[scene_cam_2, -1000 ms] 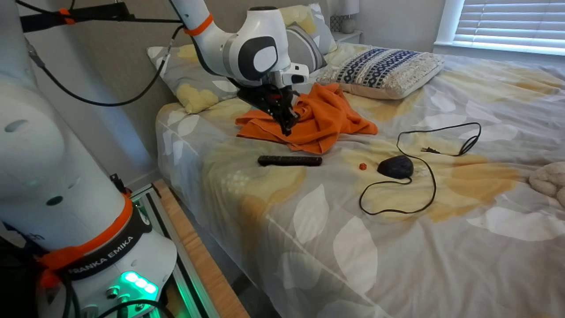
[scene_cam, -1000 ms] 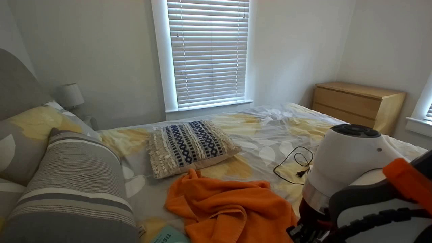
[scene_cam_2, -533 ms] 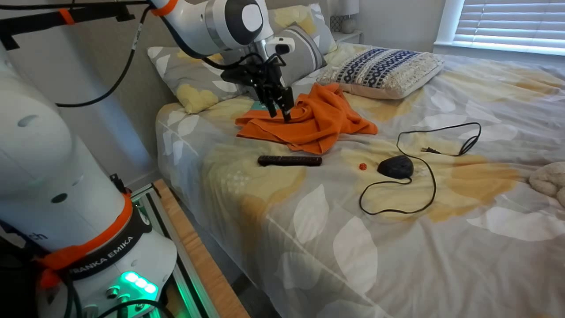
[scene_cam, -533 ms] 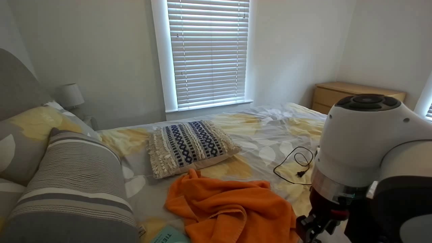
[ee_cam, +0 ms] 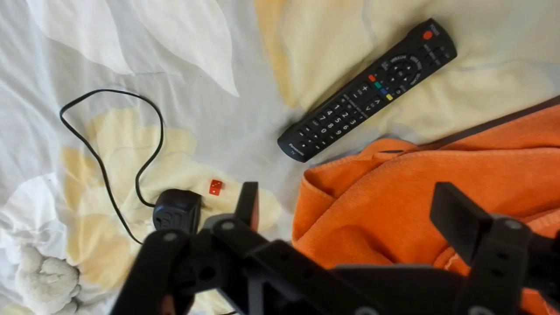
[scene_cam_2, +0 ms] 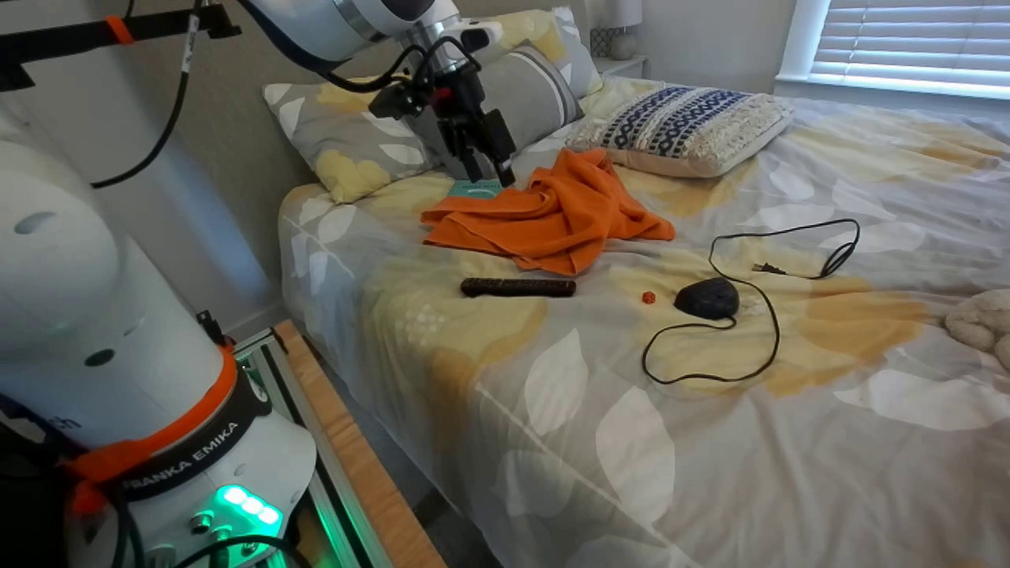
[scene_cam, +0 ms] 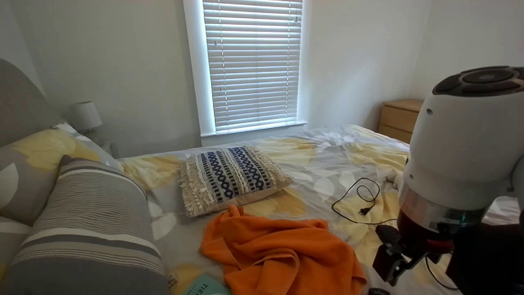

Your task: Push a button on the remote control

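Observation:
The remote control (ee_cam: 367, 89), long and black with its buttons facing up, lies slantwise on the bed in the wrist view. Its red power button (ee_cam: 428, 35) is at the upper right end, with the number keys toward the lower left. An exterior view shows the same remote control (scene_cam_2: 518, 287) edge-on, in front of the orange cloth. My gripper (ee_cam: 350, 210) is open, its fingers wide apart with nothing between them. In an exterior view the gripper (scene_cam_2: 491, 177) hangs in the air over the back of the cloth, well above and apart from the remote control.
A crumpled orange cloth (scene_cam_2: 560, 217) lies beside the remote control. A small red die (ee_cam: 215, 187) and a black adapter (ee_cam: 177, 210) with a looping cord are nearby. Farther off are a teal book (scene_cam: 206, 286), a patterned pillow (scene_cam: 235, 176) and a plush toy (ee_cam: 46, 280).
The gripper has risen and drawn back from above the remote control, turning somewhat. Its fingers have gone from close together to wide apart. The remote control has stayed in place.

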Motion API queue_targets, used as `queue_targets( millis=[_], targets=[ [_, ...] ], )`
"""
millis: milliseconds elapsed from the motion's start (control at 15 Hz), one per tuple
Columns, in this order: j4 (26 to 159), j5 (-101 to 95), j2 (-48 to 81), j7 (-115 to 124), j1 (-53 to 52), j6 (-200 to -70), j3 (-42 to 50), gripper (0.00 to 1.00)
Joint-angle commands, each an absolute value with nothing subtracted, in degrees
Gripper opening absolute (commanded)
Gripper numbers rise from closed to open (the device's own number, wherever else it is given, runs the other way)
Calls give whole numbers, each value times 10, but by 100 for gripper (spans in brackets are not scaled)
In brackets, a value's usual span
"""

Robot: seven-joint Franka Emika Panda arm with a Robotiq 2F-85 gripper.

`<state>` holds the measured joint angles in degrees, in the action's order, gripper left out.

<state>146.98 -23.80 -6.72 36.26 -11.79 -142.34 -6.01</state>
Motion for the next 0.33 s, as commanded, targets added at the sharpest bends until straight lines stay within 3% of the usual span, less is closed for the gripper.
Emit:
queue_targets(
  millis=[0,267],
  targets=[
    [1473,-232,-75,358,-92,-1420,-85,99],
    [1478,-232,-82,358,-86,-1419,-88,100]
  ],
)
